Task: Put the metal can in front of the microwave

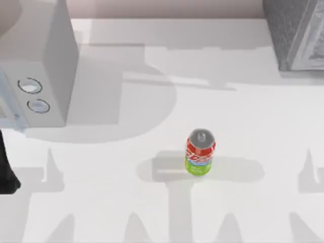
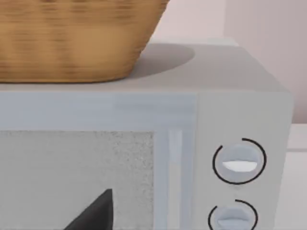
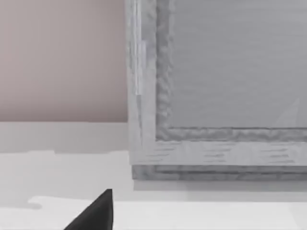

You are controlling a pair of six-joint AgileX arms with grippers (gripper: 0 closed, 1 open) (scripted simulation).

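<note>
The metal can [image 1: 200, 152] stands upright near the middle of the white table, with its silver top, red band and lime-green base showing. The microwave [image 1: 38, 66] is at the table's far left, its two ringed dials [image 1: 33, 95] on the near right of its front. The can is well to the right of the microwave, apart from it. My left arm [image 1: 7, 169] is a dark shape at the left edge, just before the microwave. A dark tip of my left gripper [image 2: 93, 215] faces the microwave's door [image 2: 76, 177]. A dark tip of my right gripper [image 3: 93, 215] faces the speckled box.
A darker speckled grey box [image 1: 296, 33] stands at the back right corner, also seen close up as a framed front [image 3: 216, 86]. A woven basket [image 2: 72, 38] sits on top of the microwave. Open white tabletop [image 1: 126, 202] surrounds the can.
</note>
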